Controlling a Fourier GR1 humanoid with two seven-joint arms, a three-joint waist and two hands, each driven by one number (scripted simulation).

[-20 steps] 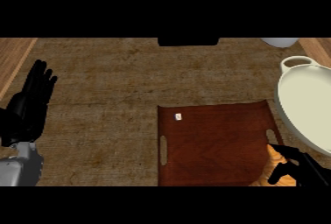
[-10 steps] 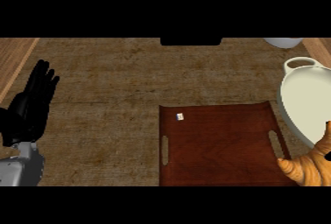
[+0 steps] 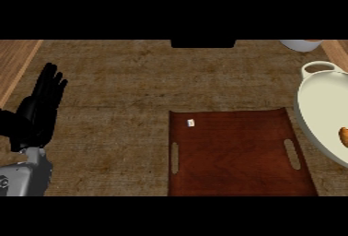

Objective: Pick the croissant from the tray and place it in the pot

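Note:
A brown wooden tray (image 3: 238, 154) with two slot handles lies low in the middle of the head view, bearing only a small white tag (image 3: 191, 122). At the right edge sits a cream pot (image 3: 316, 115) with a loop handle at its top. An orange-brown bit of the croissant (image 3: 343, 137) shows inside the pot at the frame's right border. My left hand (image 3: 39, 108) rests open at the left, fingers straight and pointing up. My right hand does not show.
A burlap mat (image 3: 122, 92) covers the counter, with wooden strips at the far left (image 3: 17, 60) and top right. A dark object (image 3: 202, 44) sits at the top middle edge and a white bowl (image 3: 299, 44) at the top right.
The right hand with the croissant has left the view. The croissant now lies inside the pot at the right edge. The left hand has stayed in place.

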